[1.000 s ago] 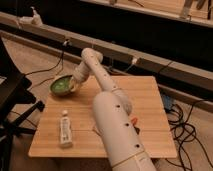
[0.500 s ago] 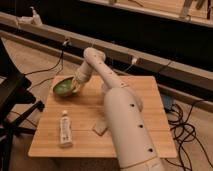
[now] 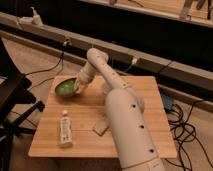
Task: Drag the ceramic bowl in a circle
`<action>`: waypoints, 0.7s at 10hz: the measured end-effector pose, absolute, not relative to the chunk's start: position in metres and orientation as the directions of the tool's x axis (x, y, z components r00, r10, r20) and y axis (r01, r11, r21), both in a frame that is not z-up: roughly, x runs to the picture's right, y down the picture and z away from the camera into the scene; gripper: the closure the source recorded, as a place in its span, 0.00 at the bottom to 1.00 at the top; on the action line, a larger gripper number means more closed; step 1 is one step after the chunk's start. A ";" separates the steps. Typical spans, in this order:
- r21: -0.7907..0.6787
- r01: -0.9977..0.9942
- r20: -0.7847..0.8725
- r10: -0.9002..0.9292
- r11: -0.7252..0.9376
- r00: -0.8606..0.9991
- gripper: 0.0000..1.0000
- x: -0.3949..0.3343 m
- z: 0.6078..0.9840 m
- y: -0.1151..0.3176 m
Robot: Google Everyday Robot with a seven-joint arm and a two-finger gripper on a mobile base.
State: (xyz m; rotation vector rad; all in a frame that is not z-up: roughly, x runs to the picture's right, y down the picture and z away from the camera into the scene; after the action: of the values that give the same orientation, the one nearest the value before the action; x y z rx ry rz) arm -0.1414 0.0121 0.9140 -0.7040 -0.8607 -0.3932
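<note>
The ceramic bowl (image 3: 64,88), green inside with a dark rim, sits at the far left corner of the wooden table (image 3: 145,95). It is tilted, with its right rim raised. My gripper (image 3: 78,86) is at that right rim, at the end of the white arm that reaches over the table from the front. It is part open at the rim. The gripper hides the right end of the rim.
A white tube (image 3: 65,129) lies near the table's front left. A small flat pale piece (image 3: 101,126) lies beside the arm's base segment. Cables run on the floor to the right. A dark stand is at the left, and a long rail runs behind the table.
The bowl has shifted slightly at the table's far left. The arm's lower segment has swung a little to the right.
</note>
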 end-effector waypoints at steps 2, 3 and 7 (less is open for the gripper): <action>-0.396 0.574 0.801 -0.036 0.717 0.597 0.72 -0.137 0.912 0.012; -0.390 0.581 0.803 -0.046 0.714 0.595 0.72 -0.142 0.909 0.012; -0.406 0.585 0.776 -0.074 0.702 0.626 0.72 -0.157 0.903 0.019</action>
State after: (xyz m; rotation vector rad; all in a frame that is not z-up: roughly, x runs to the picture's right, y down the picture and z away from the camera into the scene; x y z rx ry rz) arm -0.1567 0.0190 0.9035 -0.7028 -0.8146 -0.4157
